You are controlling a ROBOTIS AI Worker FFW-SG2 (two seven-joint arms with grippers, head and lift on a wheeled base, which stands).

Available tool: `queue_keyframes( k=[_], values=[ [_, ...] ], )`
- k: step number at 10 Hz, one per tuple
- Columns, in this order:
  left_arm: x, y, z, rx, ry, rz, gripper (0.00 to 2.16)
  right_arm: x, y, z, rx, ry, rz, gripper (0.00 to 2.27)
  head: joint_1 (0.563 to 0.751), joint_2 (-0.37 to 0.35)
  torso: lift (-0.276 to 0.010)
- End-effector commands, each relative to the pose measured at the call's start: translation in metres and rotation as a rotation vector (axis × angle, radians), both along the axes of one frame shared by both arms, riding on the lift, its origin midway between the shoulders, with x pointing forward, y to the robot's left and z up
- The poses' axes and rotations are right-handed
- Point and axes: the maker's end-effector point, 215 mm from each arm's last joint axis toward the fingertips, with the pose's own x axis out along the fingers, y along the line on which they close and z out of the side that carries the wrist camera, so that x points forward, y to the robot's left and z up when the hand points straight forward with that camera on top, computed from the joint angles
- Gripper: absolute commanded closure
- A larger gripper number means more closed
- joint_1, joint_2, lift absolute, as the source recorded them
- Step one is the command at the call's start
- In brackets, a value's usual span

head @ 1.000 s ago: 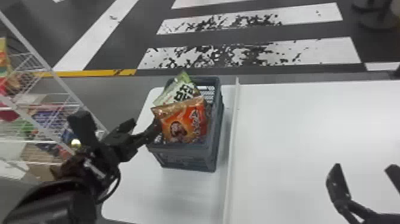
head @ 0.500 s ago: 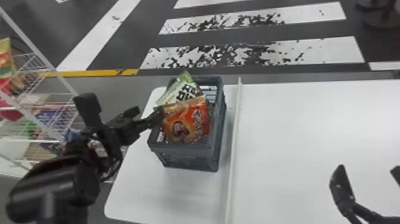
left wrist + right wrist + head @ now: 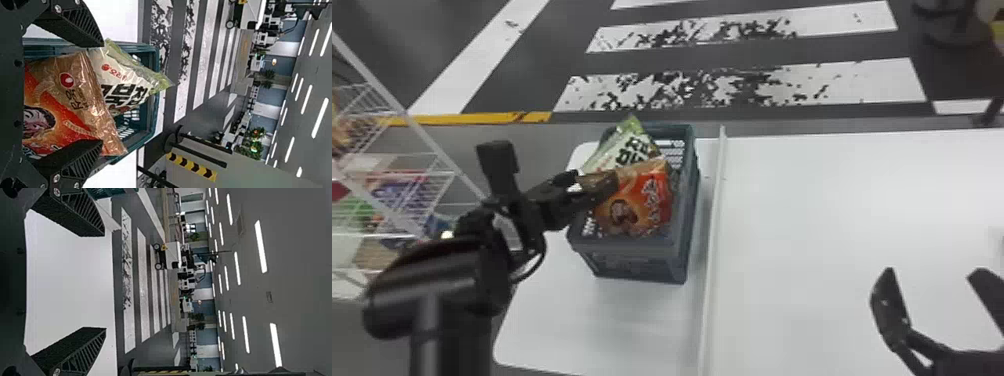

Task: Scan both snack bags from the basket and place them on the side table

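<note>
Basket (image 3: 637, 262), one, dark: on the white worktop (image 3: 572, 320), left of a pale strip (image 3: 713, 235). Contents: orange bag (image 3: 652, 200), partly overlapping green-and-white bag (image 3: 624, 150), both tilted, the latter's corner above the rim. Left claw (image 3: 556, 164): spread, at the basket, one finger across the orange bag's edge. Right claw (image 3: 934, 272): spread, above the worktop, well apart from the basket. Wire rack (image 3: 427, 140), far left: holds blurred goods (image 3: 402, 200), seemingly packets.
</note>
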Motion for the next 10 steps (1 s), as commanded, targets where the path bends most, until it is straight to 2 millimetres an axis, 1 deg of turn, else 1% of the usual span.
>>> queue_keyframes(
  k=[1, 2, 3, 4, 5, 6, 9, 10],
  values=[
    [0.008, -0.005, -0.006, 0.016, 0.016, -0.025, 0.27, 0.002, -0.001, 0.001, -0.001, -0.004, -0.003, 0.07, 0.695, 0.220, -0.075],
    [0.010, -0.009, -0.009, 0.001, 0.022, -0.040, 0.54, 0.004, -0.003, 0.000, -0.003, -0.003, -0.004, 0.07, 0.695, 0.218, -0.075],
    [0.012, -0.013, -0.007, -0.011, 0.018, -0.060, 1.02, 0.005, -0.003, 0.000, -0.004, -0.004, -0.004, 0.07, 0.695, 0.204, -0.075],
    [0.012, -0.017, -0.004, -0.022, 0.012, -0.078, 1.56, 0.006, -0.004, 0.000, -0.005, -0.006, -0.005, 0.07, 0.695, 0.198, -0.075],
    [0.009, -0.020, -0.003, -0.028, 0.015, -0.083, 2.08, 0.007, -0.005, 0.000, -0.007, -0.004, -0.007, 0.07, 0.695, 0.191, -0.075],
    [0.005, -0.018, -0.001, -0.033, 0.028, -0.082, 2.14, 0.009, -0.006, 0.001, -0.007, -0.009, -0.009, 0.07, 0.695, 0.186, -0.075],
    [0.001, -0.012, 0.037, -0.023, -0.022, -0.082, 2.14, 0.015, -0.004, -0.004, -0.008, 0.005, -0.005, 0.07, 0.695, 0.186, -0.075],
    [0.000, -0.012, 0.056, -0.017, -0.054, -0.083, 2.14, 0.018, -0.004, -0.005, -0.010, 0.008, -0.003, 0.07, 0.695, 0.189, -0.075]
  ],
)
